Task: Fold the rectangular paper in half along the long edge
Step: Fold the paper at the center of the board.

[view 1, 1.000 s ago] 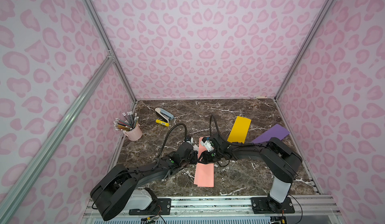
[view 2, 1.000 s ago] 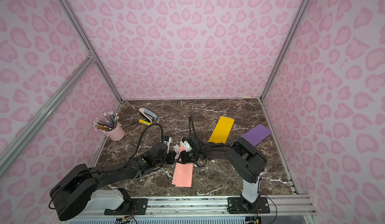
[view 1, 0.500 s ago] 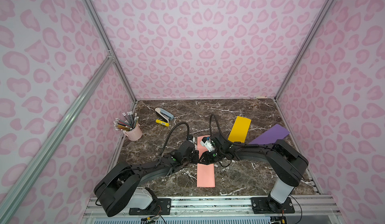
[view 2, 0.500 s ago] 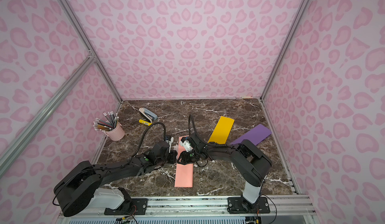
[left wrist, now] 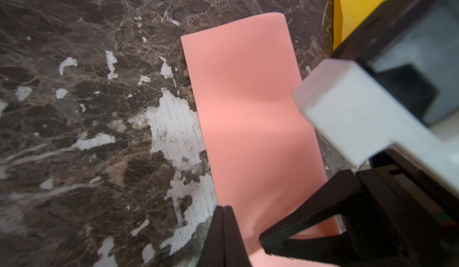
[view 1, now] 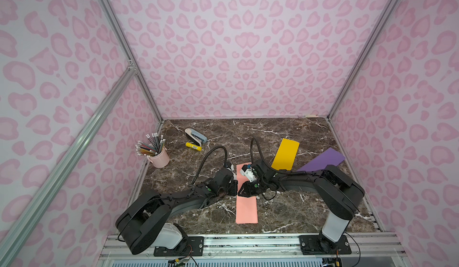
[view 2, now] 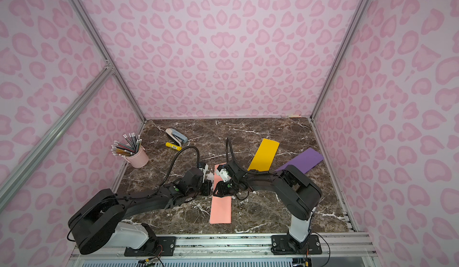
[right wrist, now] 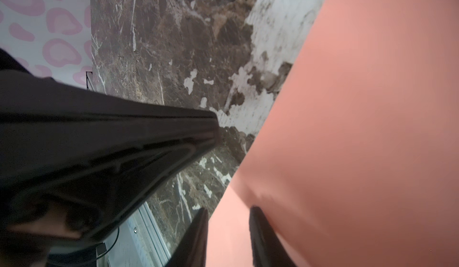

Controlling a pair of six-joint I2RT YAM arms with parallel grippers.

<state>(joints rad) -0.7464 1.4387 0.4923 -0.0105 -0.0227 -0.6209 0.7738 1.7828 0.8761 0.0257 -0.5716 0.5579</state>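
A salmon-pink paper [view 1: 246, 209] [view 2: 220, 211] lies as a long narrow strip on the marble table, near the middle front. My left gripper [view 1: 234, 188] [view 2: 207, 187] is shut with nothing in it, its tips [left wrist: 224, 207] down at the strip's left edge. From the other side, my right gripper [view 1: 244, 193] [view 2: 217, 193] comes in low over the strip. Its fingers stand a little apart [right wrist: 229, 209] with the pink paper [right wrist: 360, 129] showing between them. The paper [left wrist: 248, 104] bulges slightly along its far half.
A yellow paper [view 1: 285, 154] and a purple paper [view 1: 323, 162] lie behind the right arm. At the back left are a pink cup of pencils [view 1: 159, 157], a stapler [view 1: 196, 135] and a yellow marker [view 1: 193, 146]. Walls close three sides.
The right gripper has slid slightly toward the near end of the strip and its fingers have narrowed a little. The near end of the paper now lies straighter. The left gripper stays shut.
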